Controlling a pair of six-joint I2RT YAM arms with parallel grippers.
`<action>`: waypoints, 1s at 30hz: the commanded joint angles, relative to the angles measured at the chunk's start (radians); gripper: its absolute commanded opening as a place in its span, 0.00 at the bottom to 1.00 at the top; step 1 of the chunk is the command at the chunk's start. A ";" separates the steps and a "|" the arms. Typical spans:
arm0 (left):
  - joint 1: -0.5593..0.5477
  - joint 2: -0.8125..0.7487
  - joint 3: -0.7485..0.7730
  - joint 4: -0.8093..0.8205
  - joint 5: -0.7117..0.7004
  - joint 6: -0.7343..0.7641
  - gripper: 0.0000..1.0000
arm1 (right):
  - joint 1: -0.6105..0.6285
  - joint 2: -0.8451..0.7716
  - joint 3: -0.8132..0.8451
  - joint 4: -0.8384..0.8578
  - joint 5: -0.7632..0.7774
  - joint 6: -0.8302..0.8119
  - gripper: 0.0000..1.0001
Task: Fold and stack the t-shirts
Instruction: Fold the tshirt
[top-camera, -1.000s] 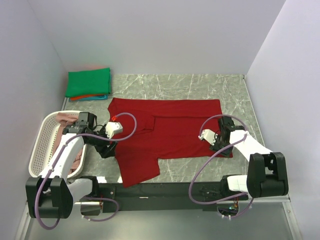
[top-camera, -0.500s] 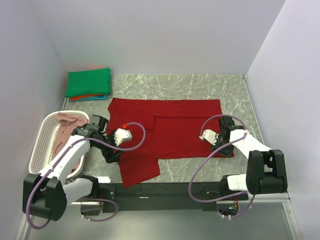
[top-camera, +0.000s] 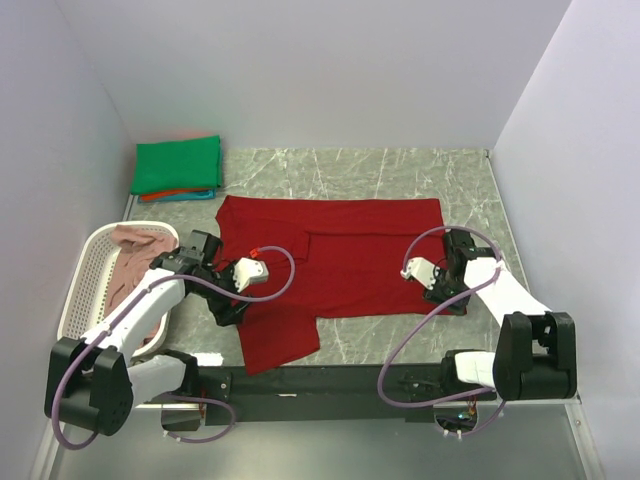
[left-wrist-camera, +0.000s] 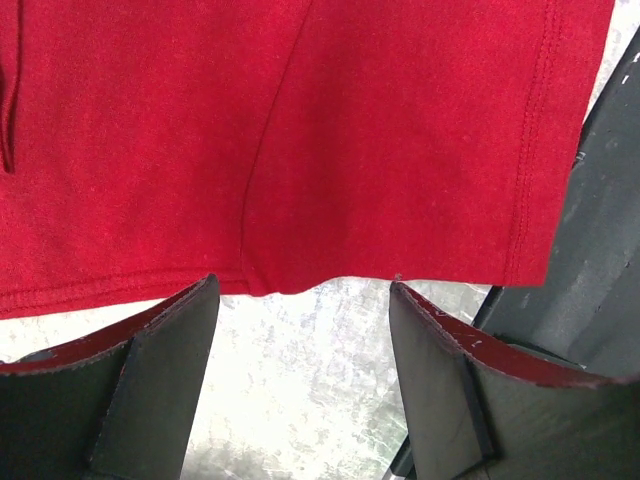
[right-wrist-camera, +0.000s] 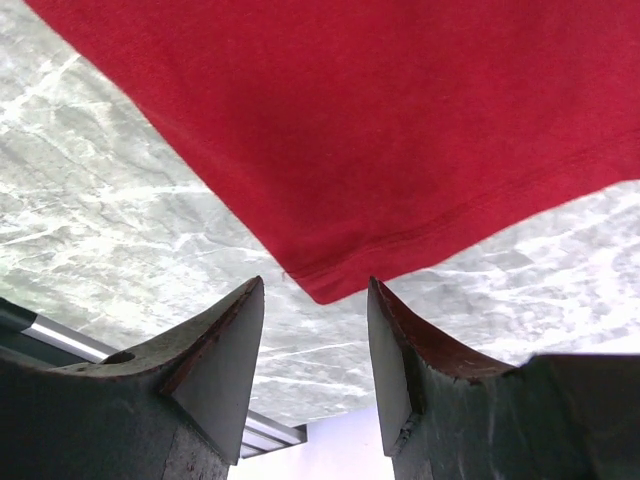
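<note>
Dark red short-sleeved soft-cloth t-shirt (top-camera: 340, 255) is noted spread flat on the grey marbled table (top-camera: 400, 170). The left gripper (left-wrist-camera: 300, 288) is held, jaws apart, at its near left edge and the right gripper (right-wrist-camera: 314, 285), jaws apart, over its near right corner, with nothing clamped. Left of it a dusty pink shirt (top-camera: 135, 245) is heaped in the white plastic lattice basket (top-camera: 78, 290); at the far left corner a folded green shirt (top-camera: 178, 165) is stacked on an orange-red shirt (top-camera: 160, 193) and a teal shirt (top-camera: 200, 195).

Spread shirt (top-camera: 340, 260) flat on bench (top-camera: 400, 170), centre. Folded stack (top-camera: 178, 167) behind it, far-L corner. Basket (top-camera: 75, 300) L of shirt, w/ another shirt (top-camera: 135, 240) in it. L tool (left-wrist-camera: 300, 310) at shirt's L hem; R tool (right-wrist-camera: 315, 300) at near-R corner.
</note>
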 joint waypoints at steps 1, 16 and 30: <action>-0.004 0.003 0.017 0.024 0.012 -0.007 0.74 | -0.006 0.024 -0.015 0.003 -0.001 -0.027 0.53; -0.057 -0.019 0.002 -0.003 -0.005 -0.046 0.74 | -0.006 0.138 -0.102 0.212 0.066 -0.024 0.38; -0.380 0.036 -0.080 0.161 -0.300 -0.176 0.62 | -0.006 0.110 -0.021 0.140 0.043 0.024 0.00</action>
